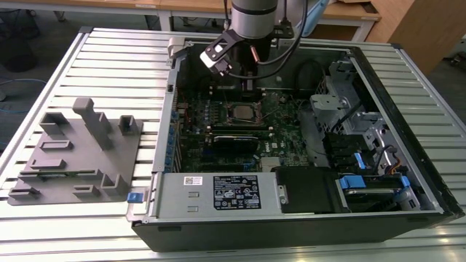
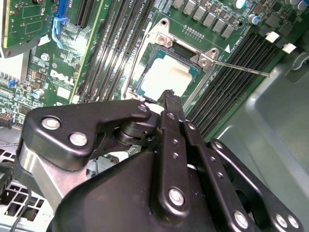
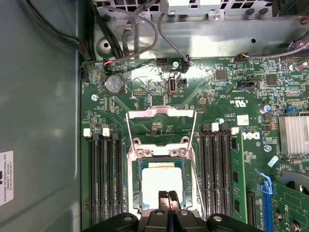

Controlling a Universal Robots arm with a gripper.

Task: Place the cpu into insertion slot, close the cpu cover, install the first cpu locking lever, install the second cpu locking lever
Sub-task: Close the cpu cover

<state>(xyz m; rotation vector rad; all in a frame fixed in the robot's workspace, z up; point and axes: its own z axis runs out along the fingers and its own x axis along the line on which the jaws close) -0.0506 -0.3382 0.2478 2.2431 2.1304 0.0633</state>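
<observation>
The arm [image 1: 255,16] points down, end effector [image 3: 168,196] fingertips pressed together.

The cpu [image 3: 161,181] lies flat in the insertion slot [image 2: 178,52], its pale silver face up, inside the black rim. In the exterior view it sits toward 11 o'clock from the middle of the case [image 1: 407,180]. The cpu cover [image 3: 161,113], a thin silvery frame, is lifted open.

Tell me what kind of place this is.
Probably a robotics lab or workshop bench: an open desktop computer case lies on a slotted metal table, a grey parts fixture beside it, a robot arm reaching in, wooden desks behind.
</observation>
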